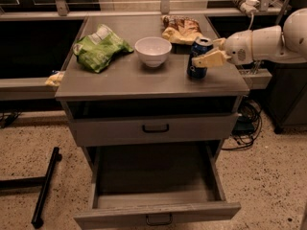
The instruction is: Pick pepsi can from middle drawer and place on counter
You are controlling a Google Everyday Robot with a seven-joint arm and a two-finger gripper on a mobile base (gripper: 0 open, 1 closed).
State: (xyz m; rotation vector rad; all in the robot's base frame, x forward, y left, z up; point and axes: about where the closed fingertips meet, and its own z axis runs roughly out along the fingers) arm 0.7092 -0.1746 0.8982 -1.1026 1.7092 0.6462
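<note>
The pepsi can, dark blue with a silver top, stands upright at the right side of the counter, to the right of the white bowl. My gripper reaches in from the right on a white arm and is shut on the can, with one cream finger crossing its front. The middle drawer is pulled out at the bottom of the cabinet, and its tray is empty.
A white bowl stands mid-counter, a green chip bag lies at the left and a brown snack bag at the back. A closed drawer front with a black handle sits above the open drawer. A black bar lies on the floor at the left.
</note>
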